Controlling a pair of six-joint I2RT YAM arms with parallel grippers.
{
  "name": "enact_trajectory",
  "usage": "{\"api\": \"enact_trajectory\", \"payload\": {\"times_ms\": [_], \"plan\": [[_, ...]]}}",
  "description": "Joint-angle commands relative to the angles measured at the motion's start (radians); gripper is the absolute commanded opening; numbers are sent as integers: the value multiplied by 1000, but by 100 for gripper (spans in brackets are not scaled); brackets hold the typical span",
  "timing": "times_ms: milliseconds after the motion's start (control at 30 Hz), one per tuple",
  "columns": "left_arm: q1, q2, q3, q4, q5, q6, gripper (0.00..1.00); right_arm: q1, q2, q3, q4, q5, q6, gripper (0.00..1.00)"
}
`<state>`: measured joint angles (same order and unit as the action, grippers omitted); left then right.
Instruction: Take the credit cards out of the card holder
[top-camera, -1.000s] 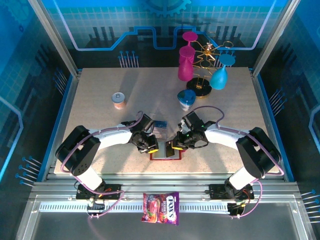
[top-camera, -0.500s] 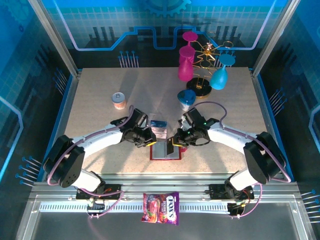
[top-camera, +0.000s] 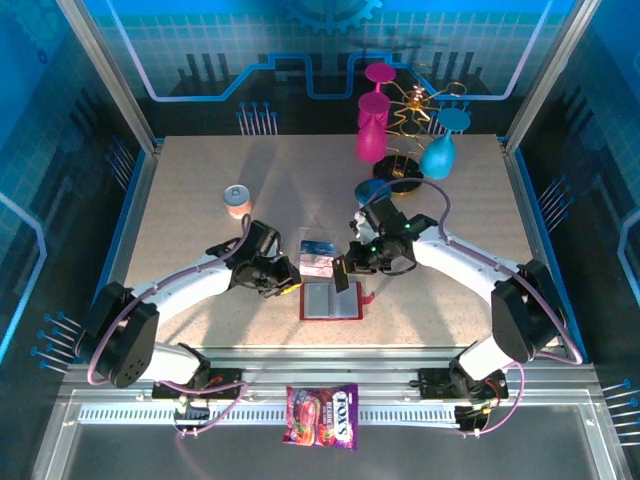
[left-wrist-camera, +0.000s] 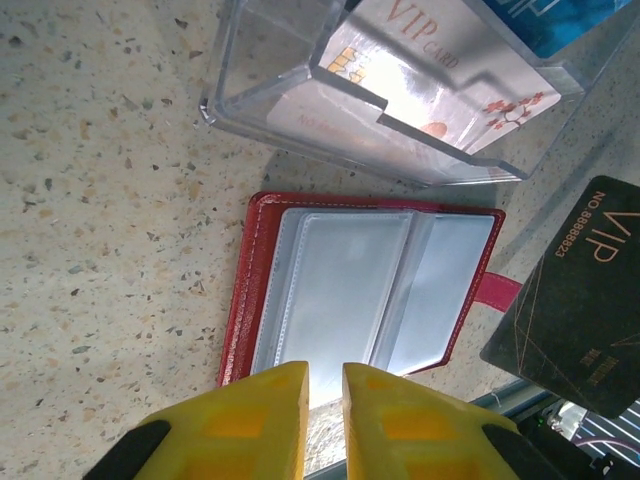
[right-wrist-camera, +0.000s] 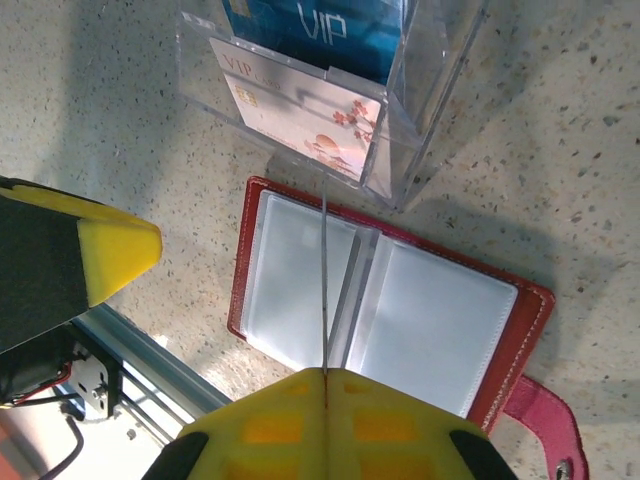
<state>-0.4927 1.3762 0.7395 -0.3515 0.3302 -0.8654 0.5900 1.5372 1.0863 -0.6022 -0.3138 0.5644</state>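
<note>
Right gripper (right-wrist-camera: 325, 378) is pinched shut on a dark card (left-wrist-camera: 580, 300), held just above the open card holder (right-wrist-camera: 440, 310). The left gripper (left-wrist-camera: 325, 375), nearly closed, holds nothing. Likely next: forward, dropping it into the clear tray (right-wrist-camera: 440, 60) just beyond.

Open red card holder (left-wrist-camera: 360, 290); dark card (left-wrist-camera: 575, 300) upright
</note>
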Motion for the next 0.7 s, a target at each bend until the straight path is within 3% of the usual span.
{"api": "enact_trajectory", "payload": {"times_ms": [0, 400, 667], "plan": [[14, -34, -25, 7, 21, -20, 18, 8, 19, 64, -82, 23, -96, 0], [38, -97, -80, 14, 15, -34, 18, 10, 54, 216, -153, 86, -338, 0], [54, -130, -100, 8, 12, -36, 18, 12, 169, 394, -262, 160, -569, 0]]}}
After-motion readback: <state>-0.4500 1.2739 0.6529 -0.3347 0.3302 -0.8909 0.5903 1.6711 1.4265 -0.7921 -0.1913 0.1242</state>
